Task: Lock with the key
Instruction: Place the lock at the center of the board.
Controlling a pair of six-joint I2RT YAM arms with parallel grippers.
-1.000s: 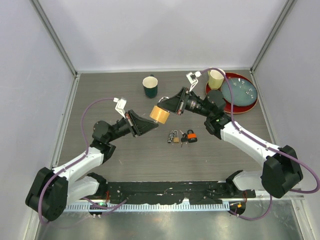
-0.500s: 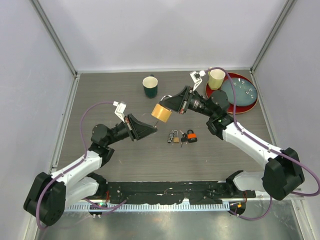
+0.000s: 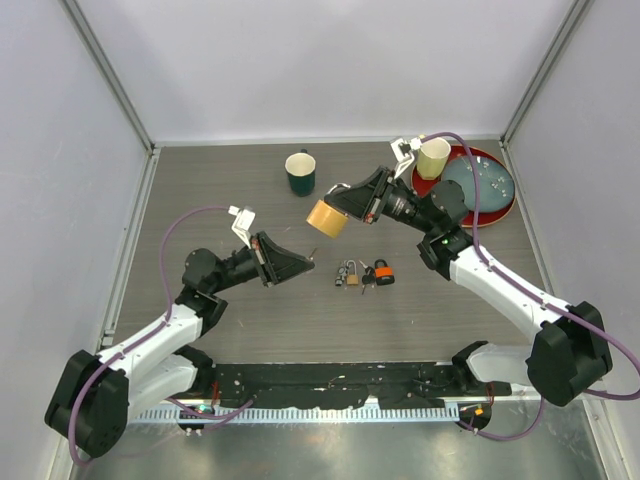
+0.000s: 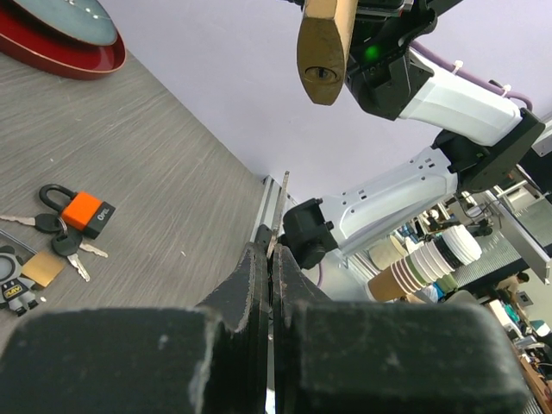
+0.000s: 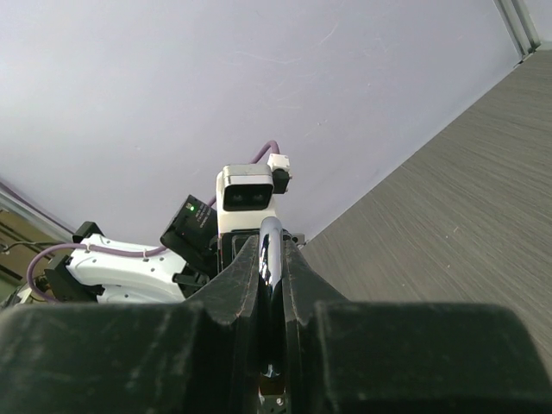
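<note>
The left arm runs from its base at the near left, high over the table (image 3: 220,180), with the forearm pointing right toward the middle. The left hand (image 3: 303,266) is closed tight. Its fingers are pressed together on a thin key (image 4: 278,216), whose blade sticks out past the fingertips and points up toward the padlock (image 3: 326,218).

The right arm comes from the near right base, bends at the elbow and stretches left and far, with the wrist raised. The right hand (image 3: 347,200) is closed on the steel shackle (image 5: 271,246) of this big brass padlock and holds it in the air, clear of the table. The left wrist view shows the keyhole (image 4: 321,74) in the padlock's lower end, turned toward the key. Key and padlock are apart, with open space between the blade tip and the keyhole.

On the table, a dark green mug (image 3: 300,172) stands far of the padlock, toward the far wall. At the far right, a red tray (image 3: 418,185) carries a blue-grey plate (image 3: 478,182) and a cream cup (image 3: 433,158) at its far left edge. Near the middle lie an orange lock (image 3: 382,272) and a small brass lock (image 3: 350,272), just beside each other, with loose keys (image 4: 65,246) touching them.

The table is grey wood grain. Pale walls (image 3: 330,60) close it in on three sides.
</note>
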